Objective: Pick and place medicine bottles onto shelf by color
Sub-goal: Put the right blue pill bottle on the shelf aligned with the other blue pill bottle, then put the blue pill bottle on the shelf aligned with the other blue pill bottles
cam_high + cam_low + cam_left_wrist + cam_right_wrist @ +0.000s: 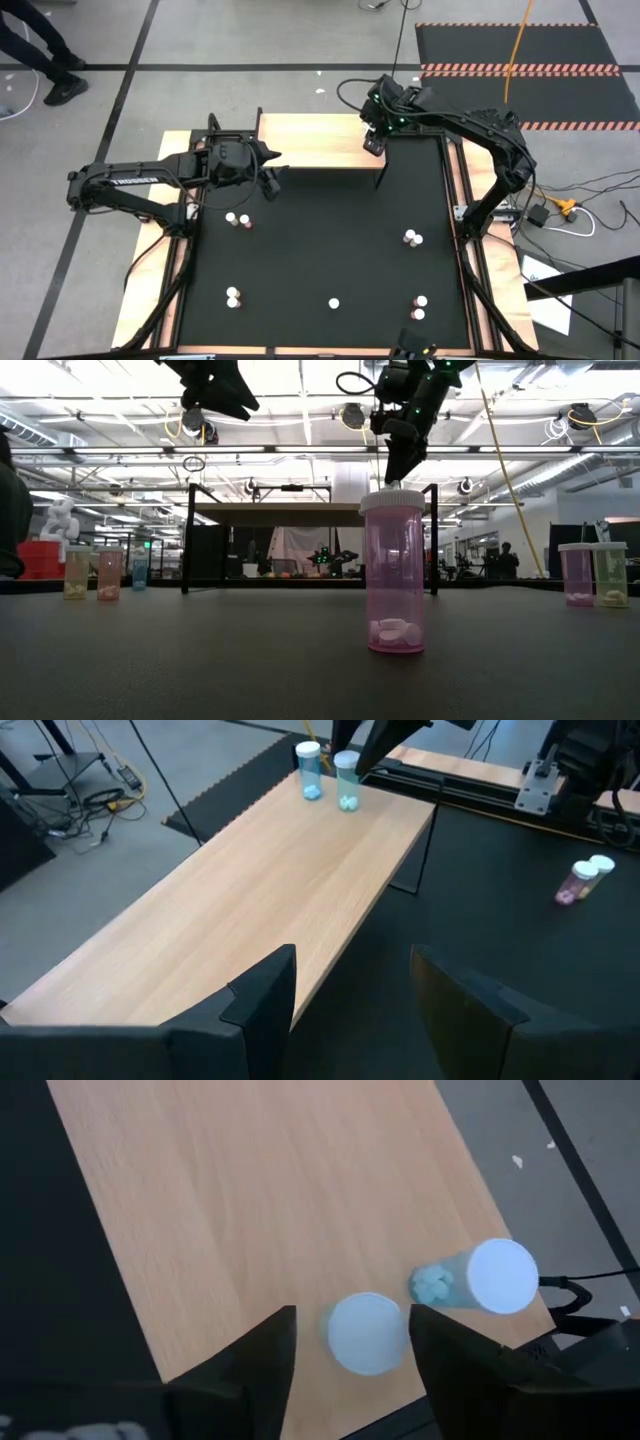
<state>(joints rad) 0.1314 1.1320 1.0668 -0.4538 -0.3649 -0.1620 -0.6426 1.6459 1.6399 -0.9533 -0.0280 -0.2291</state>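
The right gripper (pixel 352 1342) hangs over the far right end of the shelf (pixel 320 145), pointing straight down. Between its two dark fingers (pixel 258 1350) stands a blue bottle (pixel 366 1332), seen cap-on from above; thin slivers of gap show on both sides of the cap, so the jaws look parted around it, not pinching it. A second blue bottle (pixel 490 1278) stands just beside the first, nearer the end of the board, with pale pills showing through its side. From the left wrist view the same pair (pixel 330 775) sits upright at the far end of the wooden top, with the right arm's dark fingers above them.

The left gripper (pixel 350 995) hovers off the near edge of the shelf toward its left end, jaws apart with nothing between them.

The other bottles stand on the black mat (pixel 320 240): a pair (pixel 238 220) near the left arm, a pair (pixel 412 238) on the right, another pair (pixel 232 297) at the front left, a single one (pixel 333 303) at the front middle and a pair (pixel 419 307) at the front right. From table height, a pink bottle (pixel 394 572) stands upright close up, pills at its bottom
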